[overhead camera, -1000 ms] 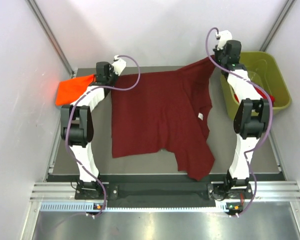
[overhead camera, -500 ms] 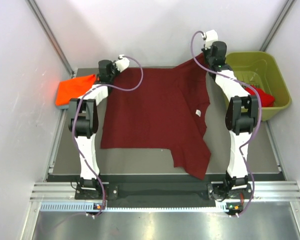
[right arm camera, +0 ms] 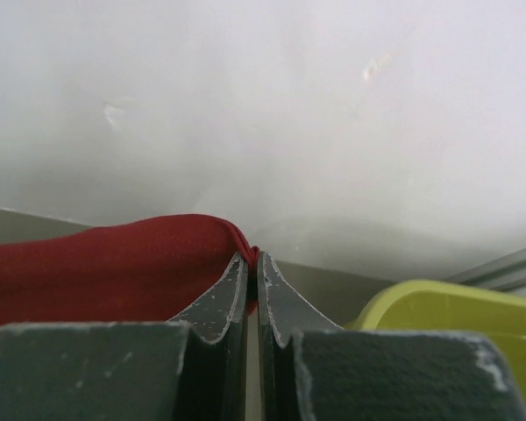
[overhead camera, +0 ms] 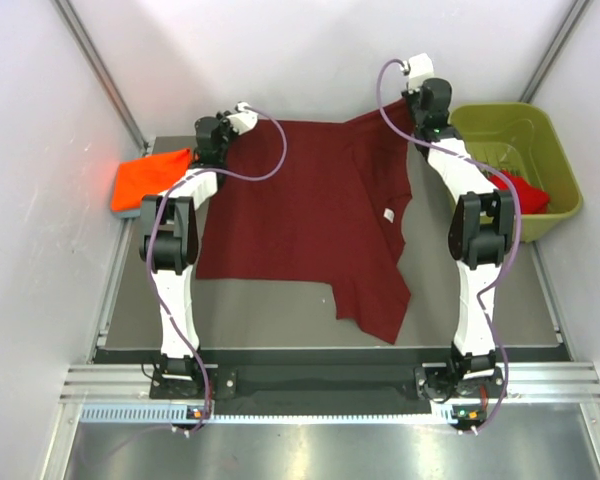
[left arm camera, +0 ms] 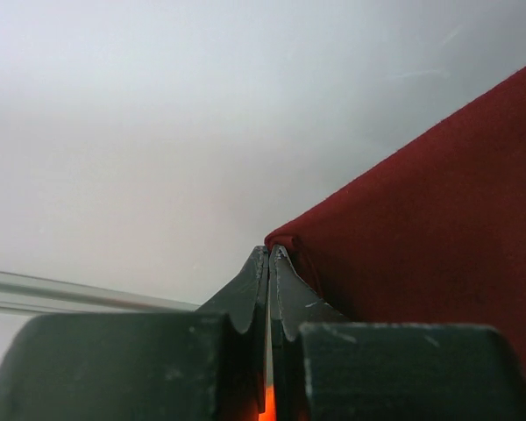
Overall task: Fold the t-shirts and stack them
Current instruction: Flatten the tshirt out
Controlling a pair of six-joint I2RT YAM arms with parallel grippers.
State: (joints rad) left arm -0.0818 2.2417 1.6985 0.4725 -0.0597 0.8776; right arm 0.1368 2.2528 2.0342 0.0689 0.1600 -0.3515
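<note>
Pinching the far edge of the dark maroon t-shirt [overhead camera: 310,210], both grippers were fully closed on cloth. The left gripper [left arm camera: 269,252] had its jaws pressed together with a small fold of the maroon fabric caught at the very tips, and the shirt's edge ran away to the right of it. The right gripper [right arm camera: 252,257] was likewise closed tight, with a stitched maroon hem nipped between its tips and stretching off to its left.

From above, the maroon t-shirt was spread between the two arms across the middle of the desk [overhead camera: 280,310]. Its far edge was held at the two corners near the back wall, and the rest lay on the surface. One flap trailed toward the near right. A small white label [overhead camera: 388,215] showed near the neckline.

The bright orange t-shirt [overhead camera: 150,180] lay at the far left edge of the desk, just beside the left arm and apart from the maroon one. The olive-green bin [overhead camera: 560,150] stood at the far right, beyond the right arm, and the bright red t-shirt [overhead camera: 525,192] lay inside it, partly hidden by that arm. The bin's yellow-green rim also showed at the lower right of the right wrist view.
</note>
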